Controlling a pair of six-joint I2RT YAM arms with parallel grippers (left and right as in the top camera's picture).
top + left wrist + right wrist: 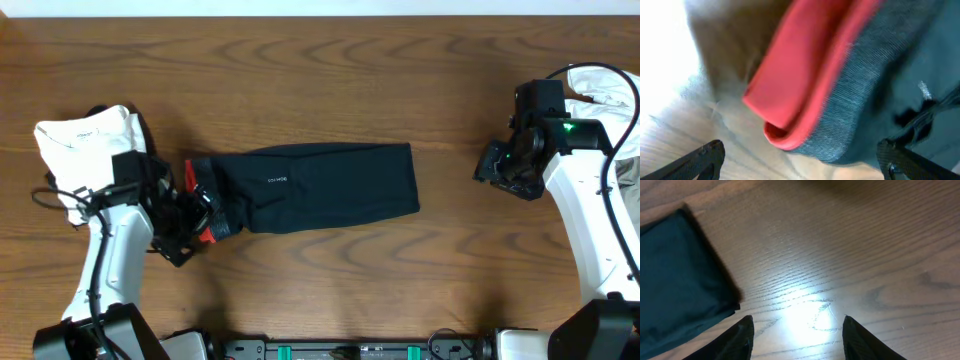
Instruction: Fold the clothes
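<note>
A dark folded garment (320,186) with a red waistband (198,205) lies across the middle of the table. My left gripper (195,225) is open at its left end, its fingers apart on either side of the red band (805,75) and dark cloth (875,95), low over the wood. My right gripper (497,168) is open and empty, hovering over bare table to the right of the garment; the garment's right end (680,285) shows at the left of the right wrist view, clear of the fingers (797,330).
A white garment (85,140) lies at the left edge behind my left arm. More pale clothing (610,95) is piled at the far right edge behind my right arm.
</note>
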